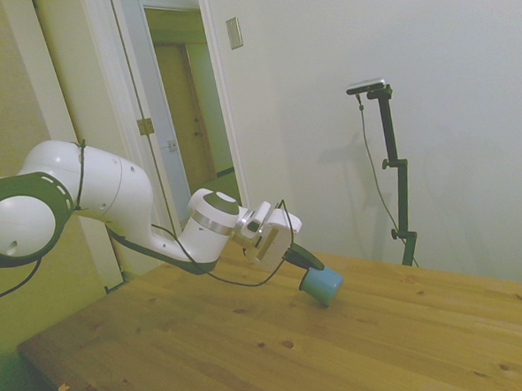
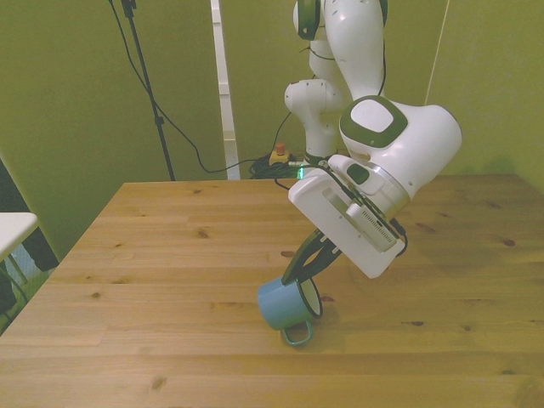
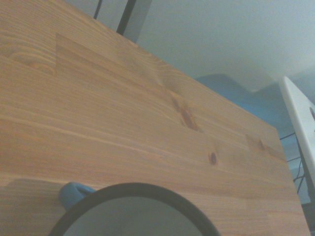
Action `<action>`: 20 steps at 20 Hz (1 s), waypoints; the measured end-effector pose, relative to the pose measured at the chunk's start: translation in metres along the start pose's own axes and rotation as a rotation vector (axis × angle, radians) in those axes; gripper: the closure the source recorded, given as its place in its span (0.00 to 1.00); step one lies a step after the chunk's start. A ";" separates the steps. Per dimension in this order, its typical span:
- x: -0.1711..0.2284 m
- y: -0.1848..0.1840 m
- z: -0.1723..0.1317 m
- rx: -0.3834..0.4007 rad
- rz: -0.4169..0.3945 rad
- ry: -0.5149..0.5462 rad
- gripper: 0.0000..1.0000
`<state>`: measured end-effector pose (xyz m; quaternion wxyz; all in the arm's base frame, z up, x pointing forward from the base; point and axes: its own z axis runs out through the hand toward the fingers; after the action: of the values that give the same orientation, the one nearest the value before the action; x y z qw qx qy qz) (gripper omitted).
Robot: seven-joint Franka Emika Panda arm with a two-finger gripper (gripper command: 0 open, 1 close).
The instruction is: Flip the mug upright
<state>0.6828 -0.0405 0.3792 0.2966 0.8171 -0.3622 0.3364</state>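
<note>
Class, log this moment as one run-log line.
tool: shut on mug rim | mug: tilted, contact of lower edge with table can't be told | handle: low | upright: not yet

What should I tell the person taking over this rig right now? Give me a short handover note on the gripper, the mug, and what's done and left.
Gripper: shut on the mug's rim.
Mug: tilted, mouth angled up toward the arm, handle low on the camera side in the front view; whether its lower edge touches the wooden table cannot be told.
Done: mug gripped and partly rotated.
Left: finish turning it upright, set it flat on its base, release and retreat.
</note>
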 end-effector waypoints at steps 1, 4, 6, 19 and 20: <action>0.004 0.002 -0.003 0.012 0.022 -0.030 1.00; 0.038 0.018 -0.029 0.111 0.106 -0.143 1.00; 0.068 0.039 -0.052 0.184 0.162 -0.213 1.00; 0.046 0.067 -0.142 0.463 0.179 -0.758 1.00; 0.039 0.065 -0.138 0.468 0.169 -0.780 1.00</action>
<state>0.6052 0.0079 0.5076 -0.0828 0.8952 -0.4264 0.0997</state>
